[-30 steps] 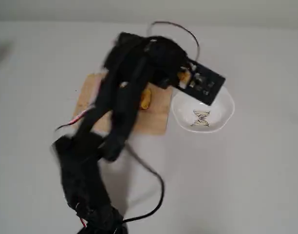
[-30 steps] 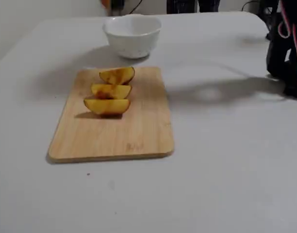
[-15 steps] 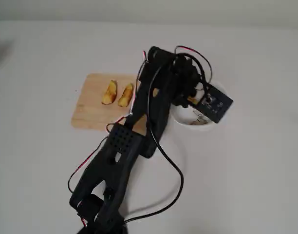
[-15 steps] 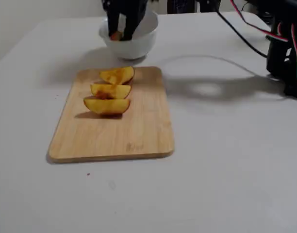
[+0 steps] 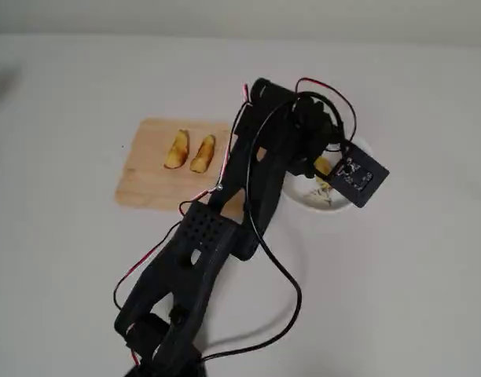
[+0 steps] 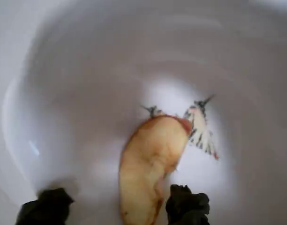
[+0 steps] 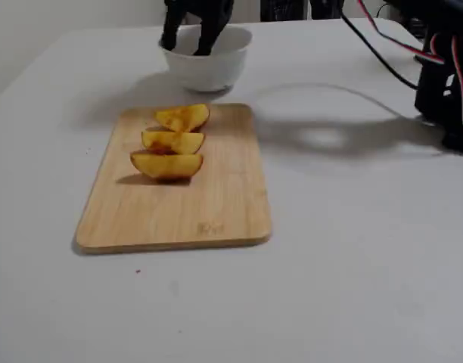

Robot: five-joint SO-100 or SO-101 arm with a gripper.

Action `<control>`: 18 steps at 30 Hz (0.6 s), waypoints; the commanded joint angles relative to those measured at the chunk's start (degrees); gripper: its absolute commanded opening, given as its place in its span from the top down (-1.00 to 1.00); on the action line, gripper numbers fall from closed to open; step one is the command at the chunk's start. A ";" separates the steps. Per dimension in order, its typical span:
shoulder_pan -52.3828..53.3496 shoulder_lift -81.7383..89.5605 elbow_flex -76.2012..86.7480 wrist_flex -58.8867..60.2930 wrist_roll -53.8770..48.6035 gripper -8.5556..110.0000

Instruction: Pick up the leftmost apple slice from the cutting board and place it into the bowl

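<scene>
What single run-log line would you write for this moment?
stage: release | gripper: jaws open inside bowl | apple slice: lying on bowl floor | cutting board: three slices left

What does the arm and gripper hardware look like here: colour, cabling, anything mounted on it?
The arm is all matte black printed plastic; one link has a grid of small holes. Thin red and black cables run loose along it in wide loops. A square black board with tiny white markings sits near the wrist. The gripper fingertips look dark, rough and rounded.
</scene>
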 commanded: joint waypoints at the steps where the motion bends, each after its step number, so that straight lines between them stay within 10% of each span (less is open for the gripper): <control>1: 0.97 4.83 -3.96 1.76 -0.97 0.56; 3: 0.97 7.47 -3.96 1.93 -1.76 0.85; 18: 3.34 36.04 10.37 2.99 -3.60 0.86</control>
